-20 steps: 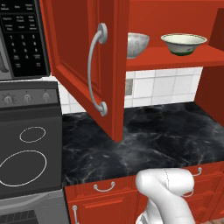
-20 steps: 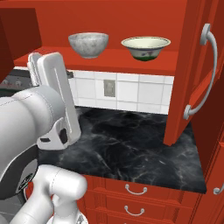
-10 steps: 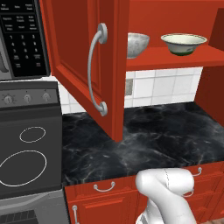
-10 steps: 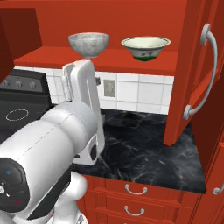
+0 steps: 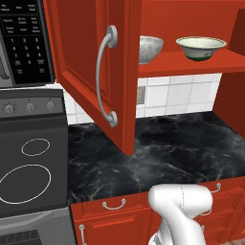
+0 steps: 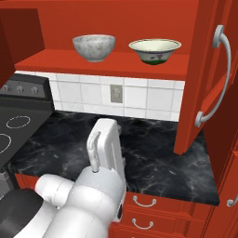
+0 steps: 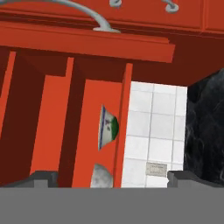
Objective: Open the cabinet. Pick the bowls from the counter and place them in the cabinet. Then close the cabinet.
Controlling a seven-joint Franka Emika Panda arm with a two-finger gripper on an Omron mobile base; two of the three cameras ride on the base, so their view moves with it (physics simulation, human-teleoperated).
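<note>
Now that both bowls, grey [image 6: 94, 47] and cream [image 6: 154, 50], sit on the cabinet [image 5: 86, 57] shelf, not the table [image 6: 153, 153], closing's left; my empty, wide-open gripper [image 7: 107, 177] needs a door handle [image 6: 216, 83]

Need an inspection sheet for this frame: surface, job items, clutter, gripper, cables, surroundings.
Surface: black marble counter, glossy, no bowls on it.
Job's things: grey stone-look bowl and cream bowl stand apart on the shelf of the cabinet; both doors open, left door swung out over the counter.
Clutter: nothing seen.
Grippers: gripper open, empty, looking toward the shelf.
Cables: nothing seen.
Surroundings: stovetop and microwave to the left, white tile wall with outlet, red drawers below the counter.
</note>
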